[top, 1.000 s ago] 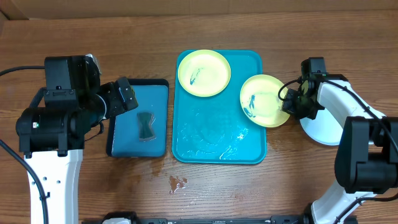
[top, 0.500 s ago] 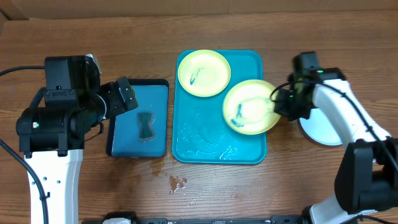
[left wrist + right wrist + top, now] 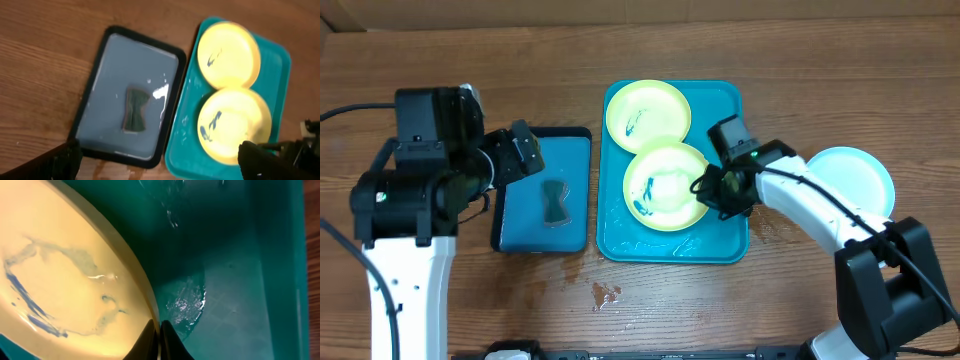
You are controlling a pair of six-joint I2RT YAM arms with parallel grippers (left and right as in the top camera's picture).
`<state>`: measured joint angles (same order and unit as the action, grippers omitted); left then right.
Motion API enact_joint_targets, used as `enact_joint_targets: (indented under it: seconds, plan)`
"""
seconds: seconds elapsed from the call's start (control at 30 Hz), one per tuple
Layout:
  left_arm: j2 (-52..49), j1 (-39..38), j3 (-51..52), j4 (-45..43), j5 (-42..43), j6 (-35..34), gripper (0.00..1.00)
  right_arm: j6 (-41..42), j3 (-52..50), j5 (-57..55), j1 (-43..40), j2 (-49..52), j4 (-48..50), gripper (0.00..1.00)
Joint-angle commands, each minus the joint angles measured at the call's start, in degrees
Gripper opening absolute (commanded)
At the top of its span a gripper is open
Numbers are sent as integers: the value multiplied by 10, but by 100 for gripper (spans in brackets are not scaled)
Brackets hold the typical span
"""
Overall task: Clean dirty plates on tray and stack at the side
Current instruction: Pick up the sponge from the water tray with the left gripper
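Layout as we read it, every place referred to the teal tray [image 3: 720,245]. To the tray's left, the left gripper [image 3: 523,152] hangs over a smaller blue tray, its fingers [image 3: 60,162] spread wide with nothing between them. Just beside the tray's left edge lies this smaller black-rimmed blue tray [image 3: 572,160], wet, with a dark sponge-like piece [image 3: 554,202] near its middle. On the table in front of the teal tray's front-left corner we note a small puddle [image 3: 605,293].

Inside the tray, at its far end, the first plate [image 3: 648,115] lies flat: yellow-green, with a blue smear. The second plate [image 3: 665,187], also yellow-green and blue-smeared, sits over the tray's middle; its far edge meets the first plate, and we cannot tell whether they touch. The tray floor around it is wet.

The right gripper [image 3: 715,190] is over the tray's right half, fingers pinched narrow on the second plate's right rim; the wrist view confirms the clamp.

On the table to the tray's right, well apart, rests the third plate [image 3: 850,180], with a pale teal rim.
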<state>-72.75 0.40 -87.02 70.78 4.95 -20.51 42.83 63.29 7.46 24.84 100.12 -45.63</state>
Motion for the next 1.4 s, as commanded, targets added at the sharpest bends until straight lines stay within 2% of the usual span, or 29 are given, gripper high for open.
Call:
enact_joint_targets:
  seconds: [0.0, 0.1, 0.27, 0.37, 0.53, 0.7, 0.77, 0.87, 1.17, 1.2, 1.23, 1.3, 1.37]
  plan:
    - [-44, -19, 49, 5, 34, 50, 100, 23, -10, -29, 3, -9, 5, 13]
    - [-83, -27, 89, -4, 25, 62, 98, -29, -1, -26, -4, -12, -1, 15]
    - [-158, -27, 141, -39, 2, 46, 81, -89, 23, -29, -6, -49, -34, 13]
    - [-210, -27, 161, -66, -29, 11, 77, -93, 26, -31, -6, -85, -45, 13]
    - [-292, -28, 168, -143, -19, 12, 64, -92, 26, -31, -6, -119, -53, 14]
    - [-362, -27, 168, -196, -20, 12, 41, -92, 26, -31, -6, -120, -74, 14]
    - [-380, -27, 168, -209, -22, 12, 24, -92, 26, -31, -6, -120, -81, 14]
    - [-405, -27, 168, -215, -17, 12, 4, -93, 26, -36, -6, -120, -83, 14]
    - [-377, -17, 113, -123, 5, 13, 5, -92, 26, -36, -6, -120, -83, 14]
    - [-369, -16, 103, -115, 9, 13, 19, -93, 26, -36, -6, -120, -84, 14]
    - [-362, -16, 94, -107, 10, 15, 41, -92, 26, -36, -6, -120, -84, 14]
    - [-354, -16, 85, -96, 10, 29, 54, -92, 26, -36, -6, -120, -84, 14]
    - [-354, -20, 86, -87, 10, 32, 57, -92, 26, -36, -6, -120, -83, 14]
